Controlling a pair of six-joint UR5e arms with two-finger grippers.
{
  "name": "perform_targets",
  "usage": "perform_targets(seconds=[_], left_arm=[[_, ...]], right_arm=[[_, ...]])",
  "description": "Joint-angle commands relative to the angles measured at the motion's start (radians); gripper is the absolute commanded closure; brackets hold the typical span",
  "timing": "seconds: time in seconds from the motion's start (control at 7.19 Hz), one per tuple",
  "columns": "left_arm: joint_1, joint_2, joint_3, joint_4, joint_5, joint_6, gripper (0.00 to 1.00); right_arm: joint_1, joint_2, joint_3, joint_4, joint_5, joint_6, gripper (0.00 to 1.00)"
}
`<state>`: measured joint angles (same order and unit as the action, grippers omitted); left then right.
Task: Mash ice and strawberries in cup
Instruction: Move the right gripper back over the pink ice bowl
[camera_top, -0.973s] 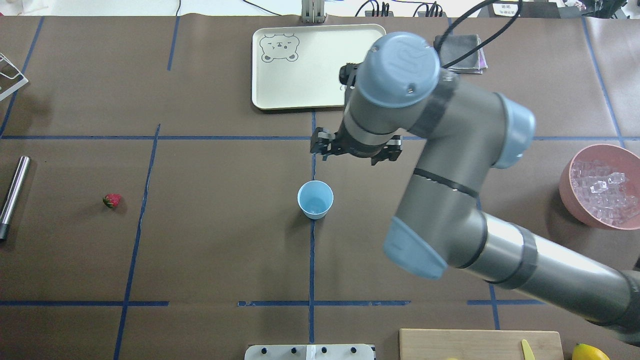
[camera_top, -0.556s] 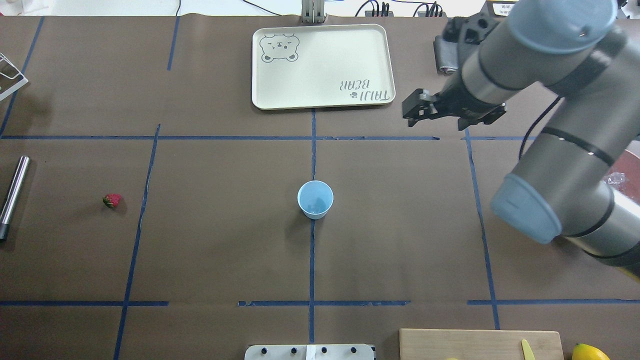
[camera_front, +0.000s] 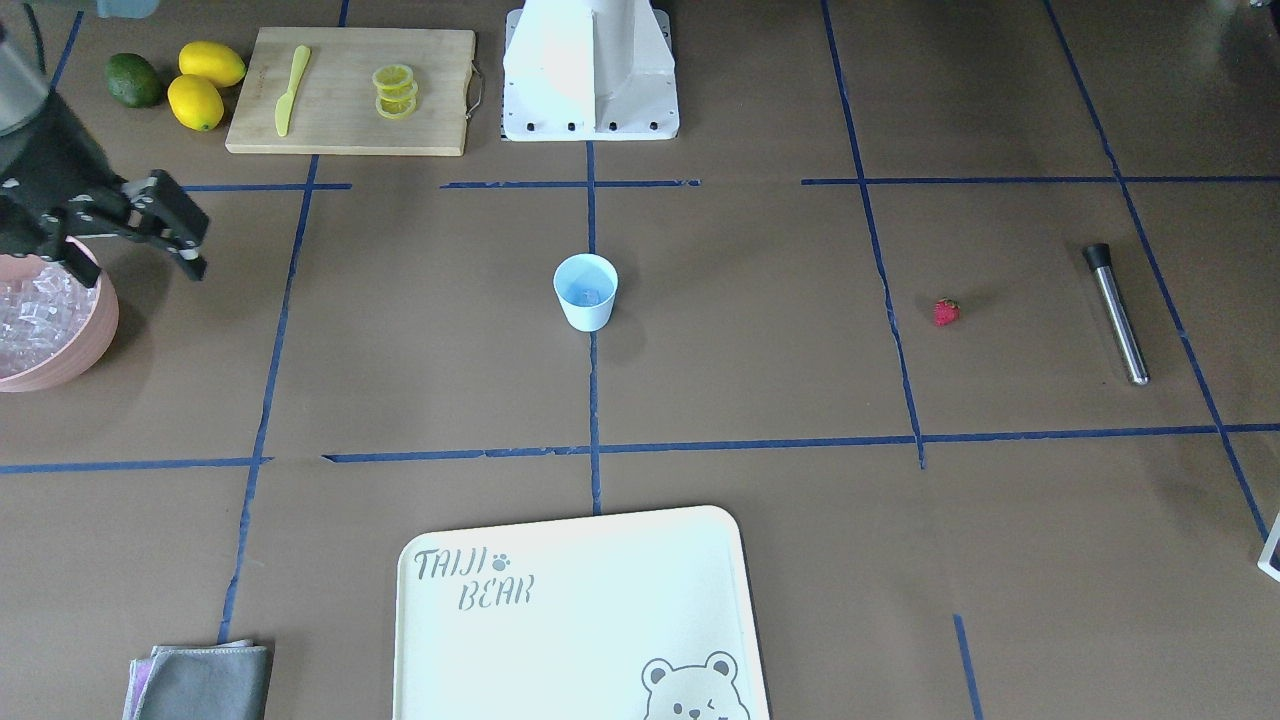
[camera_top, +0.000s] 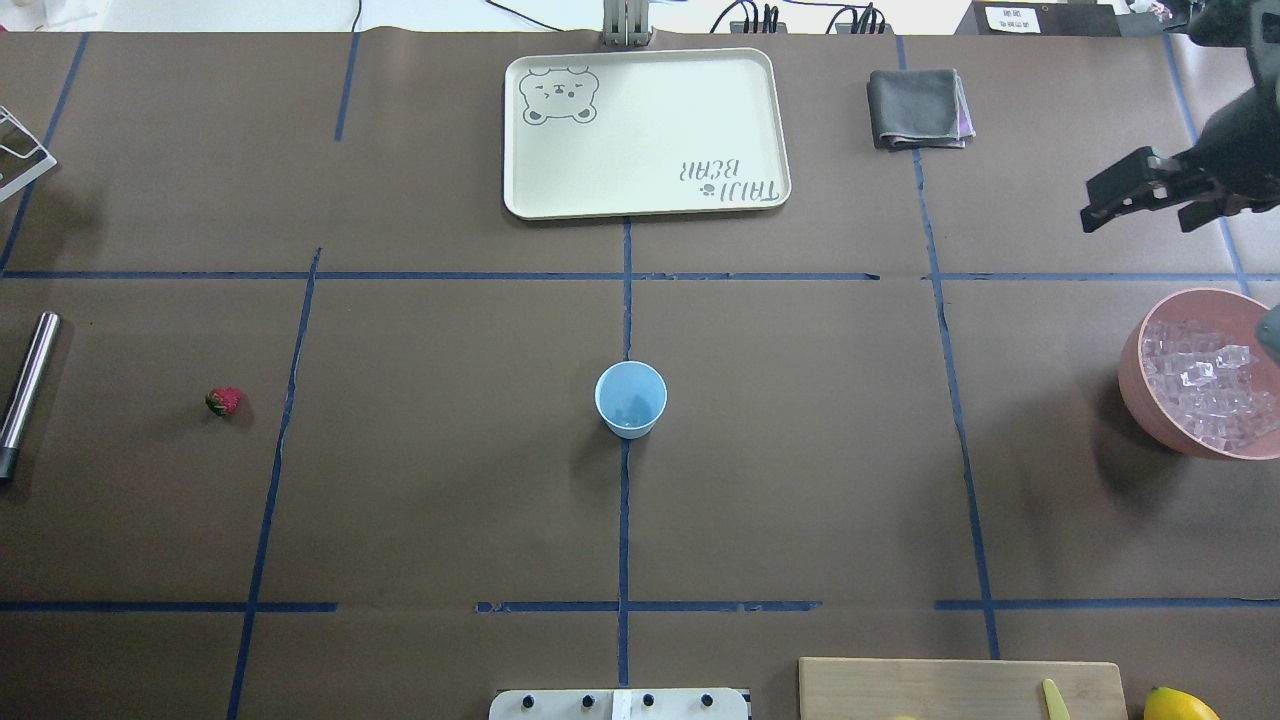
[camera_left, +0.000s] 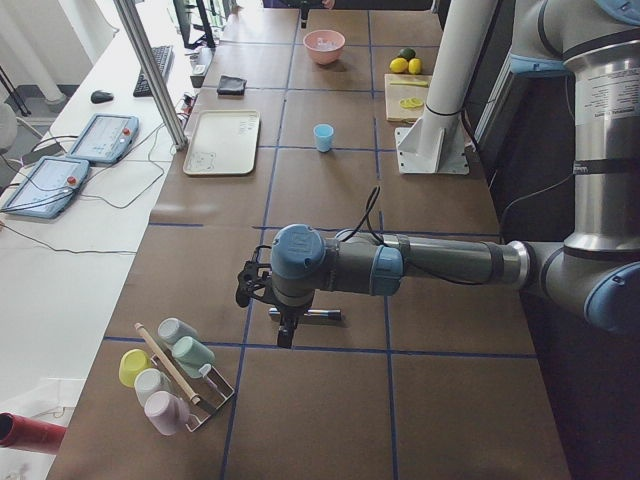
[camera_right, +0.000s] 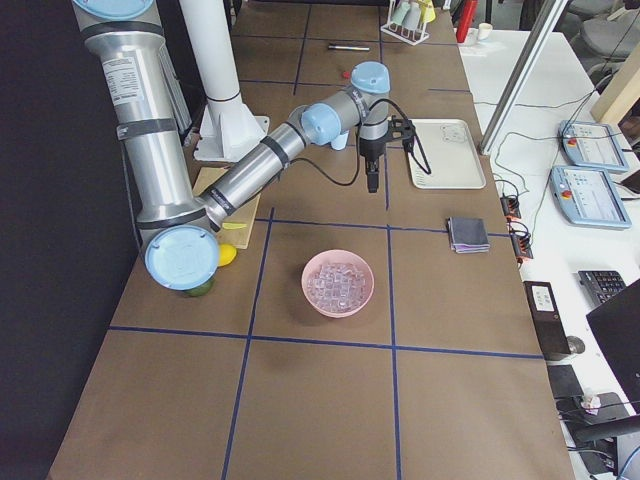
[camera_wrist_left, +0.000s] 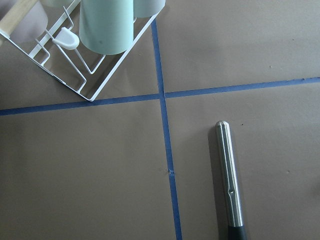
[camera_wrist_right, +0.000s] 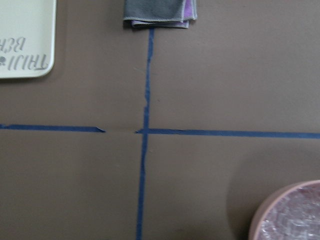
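The pale blue cup (camera_top: 630, 398) stands upright at the table's centre, and a clear ice cube (camera_front: 590, 294) lies inside it. More ice (camera_top: 1205, 385) fills the pink bowl (camera_top: 1135, 385) at the right edge. The strawberry (camera_top: 224, 401) lies alone on the table far to the left. My right gripper (camera_top: 1140, 205) hangs open and empty in the air, just beyond the bowl's far side. My left gripper (camera_left: 255, 290) shows only in the exterior left view, above the steel muddler (camera_wrist_left: 229, 175); I cannot tell if it is open or shut.
A cream tray (camera_top: 645, 135) and a folded grey cloth (camera_top: 918, 108) lie at the far side. A cutting board (camera_front: 350, 90) with a yellow knife and lemon slices, two lemons and an avocado sit near the robot's base. A wire rack with cups (camera_wrist_left: 100, 30) stands at the left end.
My right arm has swung from just beyond the cup out to the right, toward the pink bowl, uncovering the tray and the cloth. Cup and strawberry have not moved.
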<state>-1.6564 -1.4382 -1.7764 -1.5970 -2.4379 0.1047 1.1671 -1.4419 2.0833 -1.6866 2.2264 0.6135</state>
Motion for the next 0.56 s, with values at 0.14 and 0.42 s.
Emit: perform_targets(seconds=[0.14,0.42], left_arm=[[0.0,0.012,-0.025,0.005,0.0,0.0,0.0],[0.0,0.012,-0.029,0.005,0.0,0.0,0.0]], right_arm=[[0.051,-0.216,-0.063,0.212,0.019,-0.066,0.01],[0.065,-0.222,-0.129,0.217,0.015,-0.153,0.02]])
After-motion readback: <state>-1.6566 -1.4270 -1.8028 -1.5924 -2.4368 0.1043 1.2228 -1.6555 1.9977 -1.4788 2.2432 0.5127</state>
